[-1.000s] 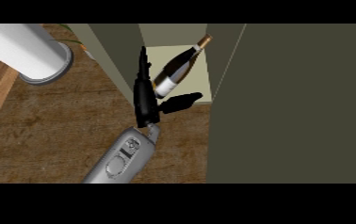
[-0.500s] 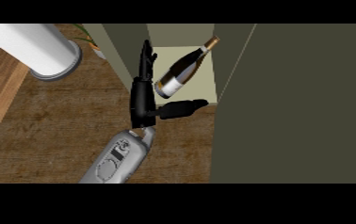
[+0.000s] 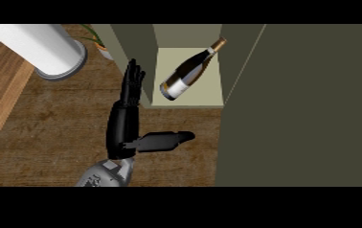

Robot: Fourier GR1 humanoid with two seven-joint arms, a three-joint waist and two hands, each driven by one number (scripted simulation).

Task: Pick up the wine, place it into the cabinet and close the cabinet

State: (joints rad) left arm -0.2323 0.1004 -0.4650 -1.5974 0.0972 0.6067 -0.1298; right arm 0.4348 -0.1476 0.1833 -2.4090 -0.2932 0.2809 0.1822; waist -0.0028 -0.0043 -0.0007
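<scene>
The wine (image 3: 187, 76) lies tilted inside the open cabinet (image 3: 189, 39), in the upper centre of the frame. Its base points to the lower left and its neck to the upper right, with the capped tip near the compartment's right wall. The bottle rests on the pale cabinet floor and nothing holds it.

One hand (image 3: 127, 112) shows at centre left, its grey forearm entering from the lower edge; which arm it belongs to cannot be told from this view. The hand is wide: the fingers (image 3: 131, 78) are straight and point up the frame, along the cabinet's left wall, apart from the wine. The thumb (image 3: 166, 140) sticks out to the right, below the compartment's front edge.

The cabinet door (image 3: 290, 107) fills the right of the frame. A white cylinder (image 3: 46, 50) stands on the wooden counter (image 3: 56, 126) at upper left, with a plant (image 3: 96, 38) just beside it.
</scene>
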